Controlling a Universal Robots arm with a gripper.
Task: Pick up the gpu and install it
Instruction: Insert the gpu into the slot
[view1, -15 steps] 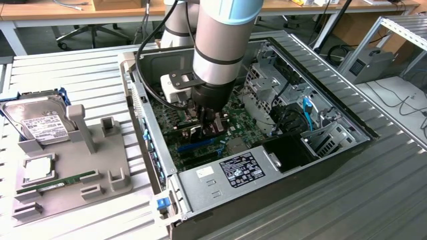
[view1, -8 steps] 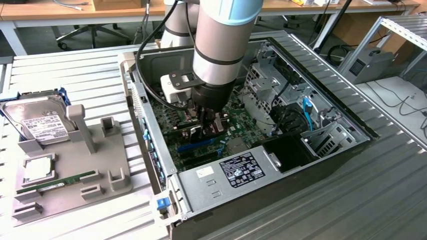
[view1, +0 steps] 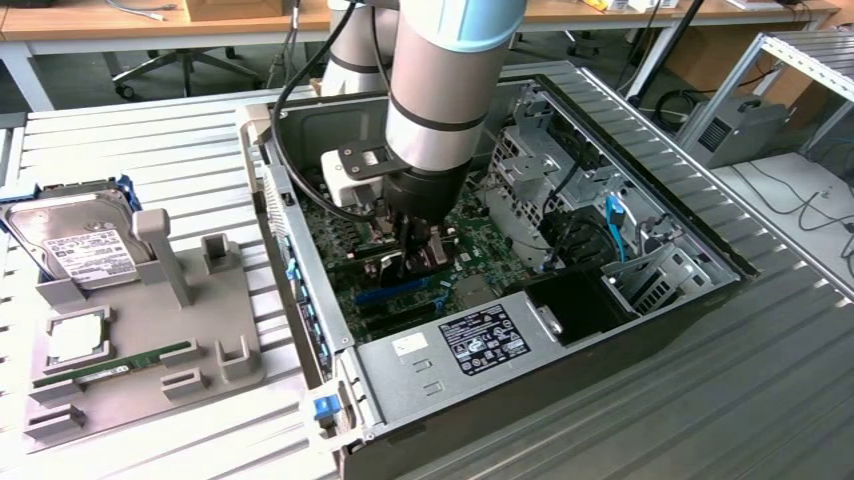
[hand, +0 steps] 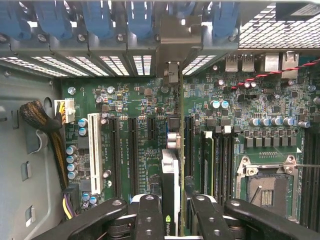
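The gpu (hand: 170, 165) shows edge-on in the wrist view, a thin card standing upright over the green motherboard (hand: 140, 100). Its pale metal bracket (hand: 172, 45) reaches up to the rear slot openings of the case. My gripper (hand: 172, 212) is shut on the card, one black finger (hand: 150, 215) on each side. In the exterior view the gripper (view1: 416, 258) is lowered inside the open computer case (view1: 534, 345), with the dark gpu (view1: 400, 271) beneath it just above the board. Whether the card's edge sits in a slot is hidden.
Long black expansion slots (hand: 116, 155) and a white slot (hand: 93, 150) lie beside the card, and a CPU socket (hand: 267, 187) is on the other side. Outside the case, a grey holder (view1: 147, 340) carries a silver hard drive (view1: 80, 245) and a green RAM stick (view1: 114, 368).
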